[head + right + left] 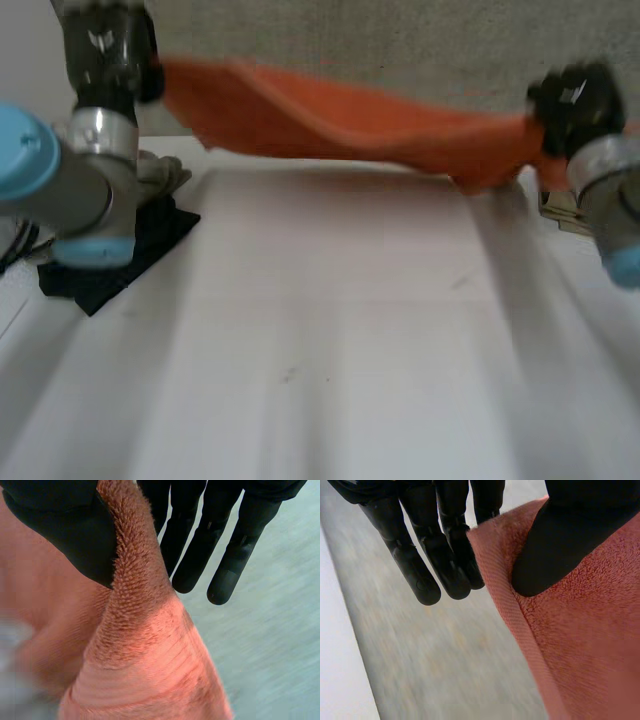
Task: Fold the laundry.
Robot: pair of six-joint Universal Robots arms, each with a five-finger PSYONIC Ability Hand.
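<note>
An orange towel hangs stretched in the air above the far part of the white table, sagging toward its right end. My left hand pinches the towel's left end. In the left wrist view the thumb presses the towel's hemmed edge against straight fingers. My right hand grips the right end. In the right wrist view the thumb clamps a bunched ridge of towel against the fingers.
A black cloth lies on the table's left side by my left arm, with a pale grey-beige item behind it. A pale object sits at the right edge beside my right arm. A grey wall stands beyond the table.
</note>
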